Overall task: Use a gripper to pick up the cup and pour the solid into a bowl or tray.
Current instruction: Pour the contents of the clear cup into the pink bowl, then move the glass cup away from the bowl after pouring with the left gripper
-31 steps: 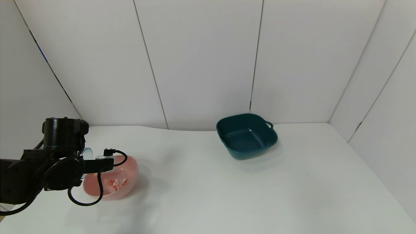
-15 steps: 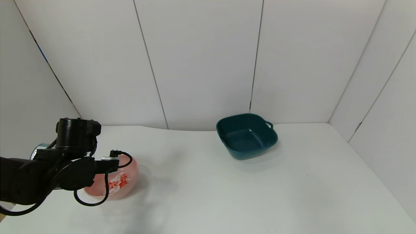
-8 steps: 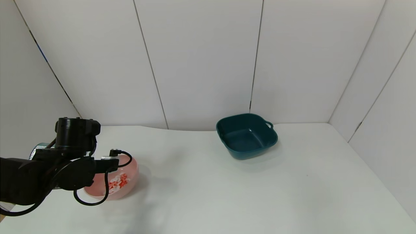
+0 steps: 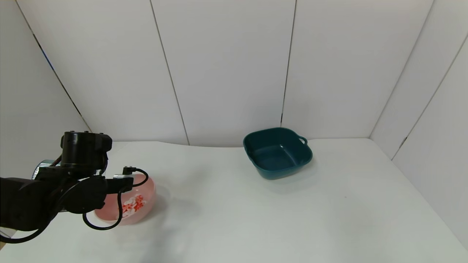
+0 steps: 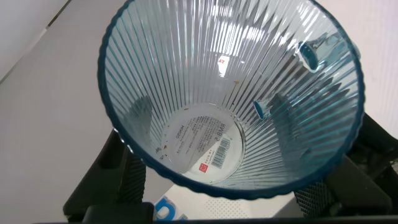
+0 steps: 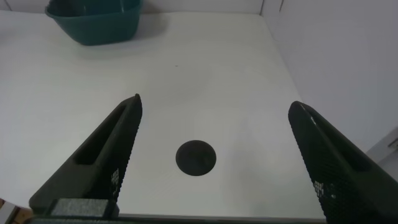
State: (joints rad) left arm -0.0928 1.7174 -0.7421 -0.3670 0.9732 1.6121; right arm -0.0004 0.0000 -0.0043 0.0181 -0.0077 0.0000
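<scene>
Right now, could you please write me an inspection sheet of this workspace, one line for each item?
Surface: white table, one small dark speck, a round dark mark in the right wrist view.
Job's things: cup empty, held tipped; solid lies in pink bowl.
Clutter: teal tray, empty, apart from the bowl.
Grippers: left gripper shut on cup over the bowl; right gripper open, above bare table.
Cables: black loops hang before the bowl.
Surroundings: white panel walls.
</scene>
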